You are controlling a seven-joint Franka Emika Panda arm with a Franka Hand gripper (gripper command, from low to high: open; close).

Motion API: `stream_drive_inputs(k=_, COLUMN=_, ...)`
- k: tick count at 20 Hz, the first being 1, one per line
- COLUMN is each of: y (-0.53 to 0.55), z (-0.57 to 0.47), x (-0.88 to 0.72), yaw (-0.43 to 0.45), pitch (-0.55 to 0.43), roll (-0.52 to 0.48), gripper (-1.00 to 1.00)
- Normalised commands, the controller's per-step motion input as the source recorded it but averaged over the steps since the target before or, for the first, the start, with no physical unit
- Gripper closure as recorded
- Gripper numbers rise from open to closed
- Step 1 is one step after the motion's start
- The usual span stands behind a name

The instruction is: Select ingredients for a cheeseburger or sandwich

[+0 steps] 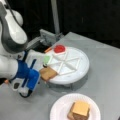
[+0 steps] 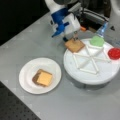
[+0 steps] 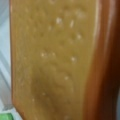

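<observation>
Hovering over a toast square [image 2: 74, 45] at the edge of the white divided tray [image 2: 100, 72], end effector [image 2: 75, 37] open; toast fills the wrist view. Paper plate [image 1: 60, 107] on the tabletop holds toast, patty, cheese square [image 1: 80, 108] stacked.

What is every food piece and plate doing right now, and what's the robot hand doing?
Toast square: at the divided tray's edge, by the gripper.
Sandwich stack: on the paper plate, cheese slice on top.
Green leafy piece: in the divided tray.
Red disc: in the tray.
</observation>
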Motion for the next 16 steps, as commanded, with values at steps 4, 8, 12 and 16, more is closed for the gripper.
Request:
stream_drive_inputs(k=4, y=-0.10, z=-0.09, x=0.09, yaw=0.015, pitch=-0.066, roll=0.215, gripper=1.00)
stream_drive_inputs(k=8, y=-0.10, z=-0.08, x=0.09, yaw=0.011, pitch=-0.069, roll=0.207, gripper=1.00)
stream_drive_inputs(k=12, y=-0.08, z=-0.07, x=0.09, yaw=-0.005, pitch=-0.069, roll=0.190, gripper=1.00)
stream_drive_inputs(k=16, y=-0.04, z=-0.07, x=0.10, yaw=-0.021, pitch=-0.069, roll=0.187, gripper=1.00)
